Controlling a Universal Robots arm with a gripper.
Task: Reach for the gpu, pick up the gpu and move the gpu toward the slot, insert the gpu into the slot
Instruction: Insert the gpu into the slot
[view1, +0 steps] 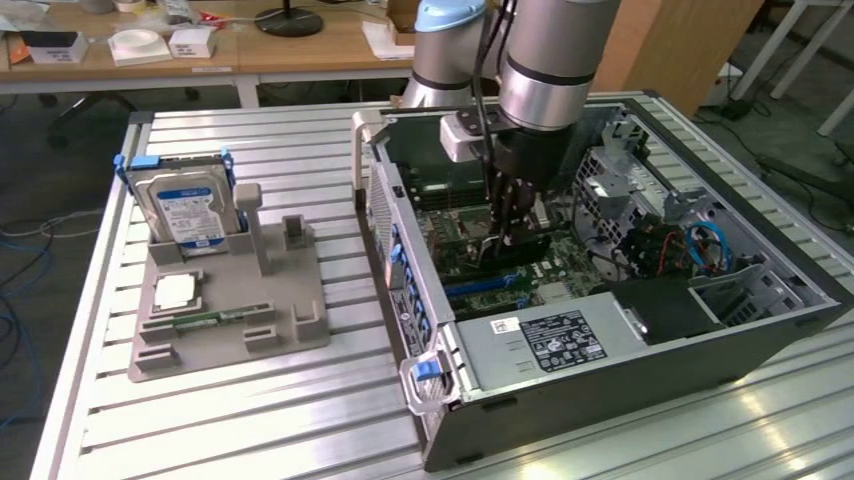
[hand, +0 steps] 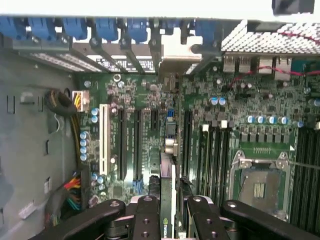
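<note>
My gripper (hand: 171, 216) reaches down into the open computer case (view1: 441, 400) and is shut on the gpu (hand: 168, 200). The gpu is a thin dark card, edge-on between the two black fingers (hand: 146, 217). In the exterior view the gripper (view1: 514, 240) hangs low over the green motherboard (hand: 150, 100) in the middle of the case. Long black slots (hand: 137, 145) run parallel to the card on either side. The slot straight under the card is covered by it, and I cannot tell whether the card's edge is seated.
A silver processor socket (hand: 260, 187) lies beside the card, and cable bundles (hand: 75, 192) sit on its other side. Blue bracket latches (hand: 75, 27) line the case's rear wall. Outside the case, a blue-labelled hard drive (view1: 187, 210) stands in a grey fixture (view1: 227, 310).
</note>
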